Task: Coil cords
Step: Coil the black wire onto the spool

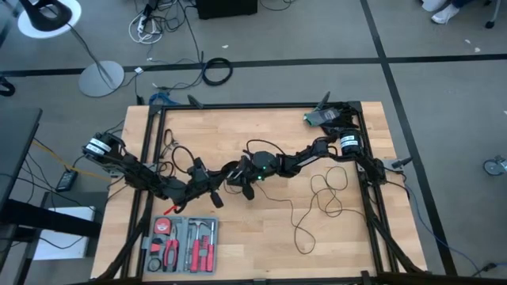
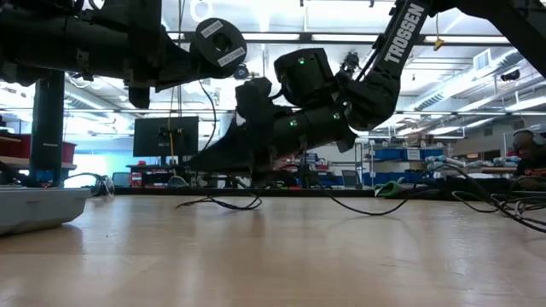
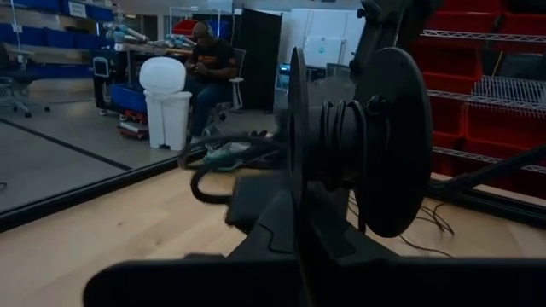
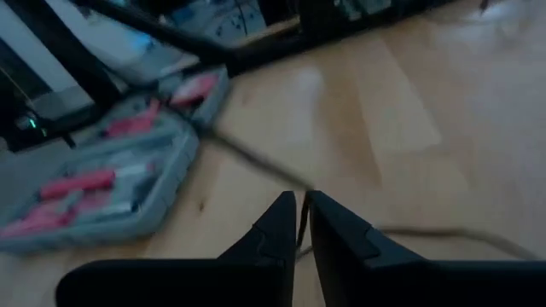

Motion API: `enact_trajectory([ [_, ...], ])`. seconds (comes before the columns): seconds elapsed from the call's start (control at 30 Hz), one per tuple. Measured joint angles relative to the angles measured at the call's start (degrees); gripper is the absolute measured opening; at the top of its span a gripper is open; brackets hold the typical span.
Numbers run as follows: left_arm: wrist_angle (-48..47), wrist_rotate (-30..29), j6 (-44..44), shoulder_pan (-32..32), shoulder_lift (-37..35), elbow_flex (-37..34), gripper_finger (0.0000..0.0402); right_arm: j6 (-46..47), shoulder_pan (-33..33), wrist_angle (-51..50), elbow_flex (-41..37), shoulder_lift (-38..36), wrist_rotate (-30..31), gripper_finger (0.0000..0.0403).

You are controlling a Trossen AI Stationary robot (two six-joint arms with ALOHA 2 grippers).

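Your left gripper [image 1: 215, 192] pinched tight on round puck [image 3: 375, 145]. Your right gripper [image 4: 300, 205] fingers nearly closed, pinching thin black cord [image 1: 321, 202].

Grey carpet floor [image 1: 444, 95] crossed by black tape lines, red metal shelving [image 3: 478, 60] behind — bright ceiling strip lights [image 2: 256, 36] overhead.

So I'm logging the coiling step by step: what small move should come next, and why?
Probably the right gripper, pinched on the thin black cord, should carry it around the spool for another wrap. The left gripper holds that spool upright with a few turns already on it, while much of the cord lies in loose loops on the table.
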Motion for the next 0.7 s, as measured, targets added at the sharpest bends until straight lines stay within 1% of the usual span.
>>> enact_trajectory([
  [0.07, -0.03, -0.03, 0.00, 0.00, 0.00, 0.00, 0.0000, 0.17, -0.25, 0.18, 0.02, -0.10, -0.97, 0.0039],
  [0.23, -0.11, -0.15, -0.01, 0.00, 0.00, 0.00, 0.0000, 0.24, -0.03, -2.00, 0.02, -0.08, -0.61, 0.0034],
  [0.4, -0.17, -0.27, -0.14, 0.00, 0.02, 0.00, 0.0000, 0.08, 0.05, -2.47, 0.02, -0.04, -0.21, 0.0005],
  [0.53, -0.54, -0.29, -0.75, 0.00, 0.02, 0.00, 0.0000, 0.23, 0.05, -4.85, 0.02, -0.04, 2.23, 0.0003],
  [0.6, -2.18, -0.28, -1.47, 0.00, 0.02, 0.00, 0.0000, 0.39, 0.02, -8.43, 0.01, -0.53, 3.93, 0.0003],
  [0.7, -5.74, -1.07, -3.81, 0.00, 0.02, -0.02, 0.0000, 0.19, -0.38, -18.28, 0.00, -3.39, 7.35, 0.0002],
])
